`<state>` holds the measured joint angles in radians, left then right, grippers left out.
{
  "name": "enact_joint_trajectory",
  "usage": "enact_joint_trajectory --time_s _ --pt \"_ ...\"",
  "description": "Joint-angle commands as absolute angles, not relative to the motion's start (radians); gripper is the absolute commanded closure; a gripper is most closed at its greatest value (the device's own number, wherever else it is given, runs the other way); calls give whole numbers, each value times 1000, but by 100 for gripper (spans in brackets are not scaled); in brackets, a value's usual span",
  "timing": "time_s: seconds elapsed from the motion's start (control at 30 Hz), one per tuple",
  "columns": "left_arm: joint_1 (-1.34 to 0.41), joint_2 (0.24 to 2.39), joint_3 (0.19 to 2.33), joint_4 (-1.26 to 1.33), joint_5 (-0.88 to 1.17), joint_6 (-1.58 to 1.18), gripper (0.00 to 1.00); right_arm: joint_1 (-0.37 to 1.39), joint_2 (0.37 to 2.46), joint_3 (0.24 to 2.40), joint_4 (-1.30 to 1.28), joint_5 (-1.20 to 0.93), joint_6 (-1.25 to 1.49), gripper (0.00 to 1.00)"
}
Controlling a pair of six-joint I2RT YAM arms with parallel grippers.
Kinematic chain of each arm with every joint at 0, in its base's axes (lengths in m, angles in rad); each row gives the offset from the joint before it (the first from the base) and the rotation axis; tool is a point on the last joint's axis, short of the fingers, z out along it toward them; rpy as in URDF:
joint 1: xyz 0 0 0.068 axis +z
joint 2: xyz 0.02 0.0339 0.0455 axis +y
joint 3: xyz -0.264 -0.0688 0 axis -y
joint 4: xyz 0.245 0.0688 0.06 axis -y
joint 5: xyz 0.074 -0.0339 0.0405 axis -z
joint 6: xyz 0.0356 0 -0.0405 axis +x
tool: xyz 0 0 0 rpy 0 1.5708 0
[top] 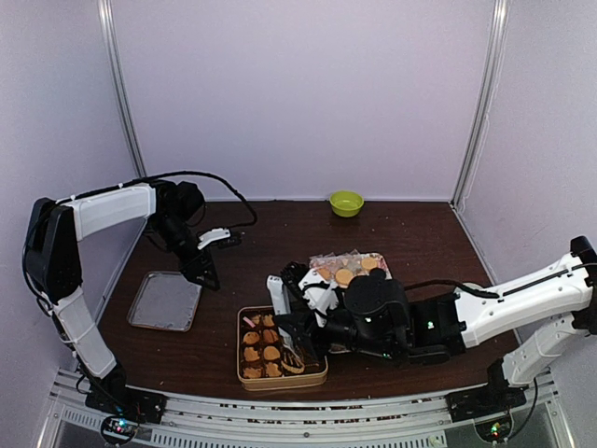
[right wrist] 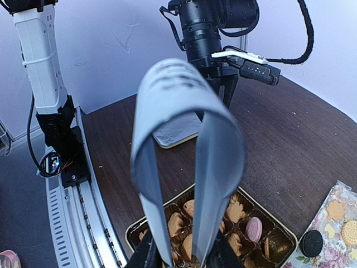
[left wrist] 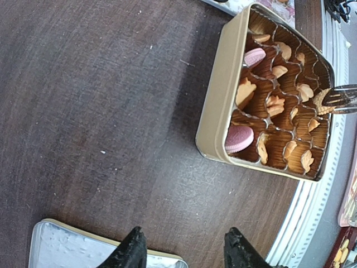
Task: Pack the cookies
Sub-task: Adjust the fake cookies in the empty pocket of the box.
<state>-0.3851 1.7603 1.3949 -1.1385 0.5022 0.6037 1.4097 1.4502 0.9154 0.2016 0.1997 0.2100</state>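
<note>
Right wrist: right hand [right wrist: 181, 258] clamps tongs [right wrist: 184, 95] over tin [right wrist: 129, 233]; left hand [left wrist: 184, 248] half-open, empty. Cookies [right wrist: 235, 211] judged light, brittle; pinch gently across edges.

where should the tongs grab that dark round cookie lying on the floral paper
Across its rim, from straight above. The dark round cookie lies flat on the floral paper, so only its edge gives opposing faces. The tan round cookie sits beside it, so the grey metal tongs should probably close clear of that.
</note>
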Motion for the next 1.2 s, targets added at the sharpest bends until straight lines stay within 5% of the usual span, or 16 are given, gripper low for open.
enact_joint_trajectory --time_s 0.0,0.73,1.17 --pt "-381 1740 1401 -1155 522 621 51 1417 1498 939 158 212 222 98" --pt "-381 1740 1394 -1154 529 620 52 1499 1509 1035 -64 570 306 100" --pt "-381 1740 1396 -1155 542 619 52 1509 1558 1074 -64 536 312 100"
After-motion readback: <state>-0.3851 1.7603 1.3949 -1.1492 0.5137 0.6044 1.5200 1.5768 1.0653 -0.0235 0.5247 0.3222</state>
